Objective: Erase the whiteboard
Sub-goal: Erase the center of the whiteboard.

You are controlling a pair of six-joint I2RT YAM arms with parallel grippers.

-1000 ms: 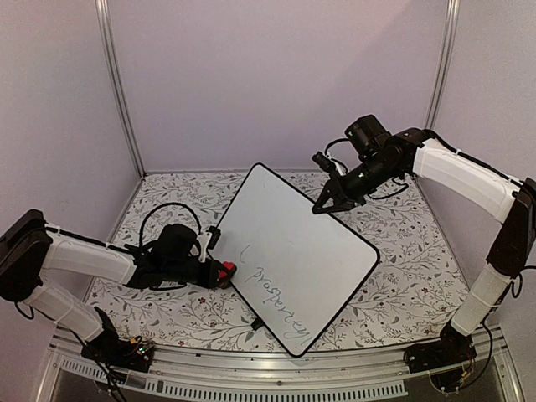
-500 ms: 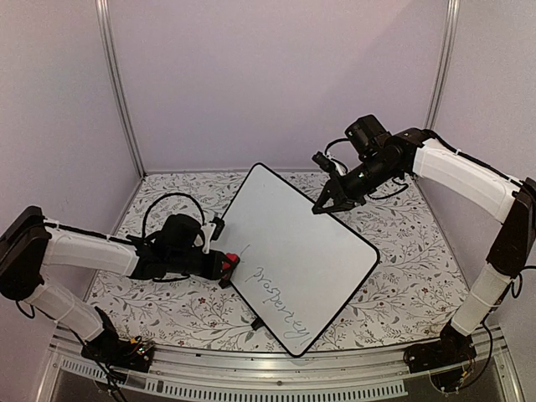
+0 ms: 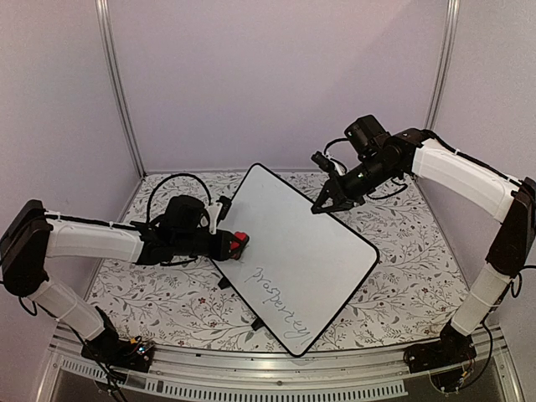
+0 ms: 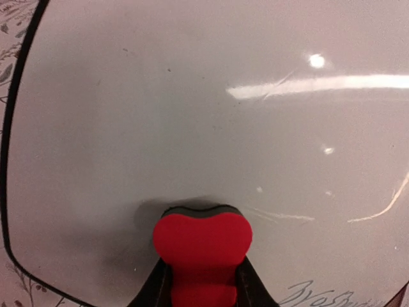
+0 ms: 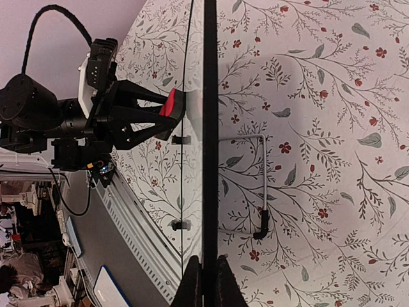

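two arms meet at the whiteboard, which sits skewed in the middle of the floral table cover, one corner pointing to the back wall and one to the near rail. small black feet show under its near-left edge, so that side looks propped off the cloth, though how steeply it tilts is hard to tell.

the left arm reaches low from its base at the near left, upper link angled out to the side and forearm running almost level to the right, wrist aimed at the board's left edge. the left gripper is clamped tight on a red eraser. in the left wrist view the dark fingers pinch the block's narrow waist and its dark pad lies against the white face, just inside the black rim. cursive handwriting runs along the near part of the board, close below the eraser and not touching it.

the right arm climbs from its base at the near right to a high elbow by the right wall, then slopes down and leftward to the board's far-right edge. the right gripper is closed on that rim; its wrist view sees the board edge-on, jaws nipped on the thin black rim, with a wire stand over the cloth behind it.
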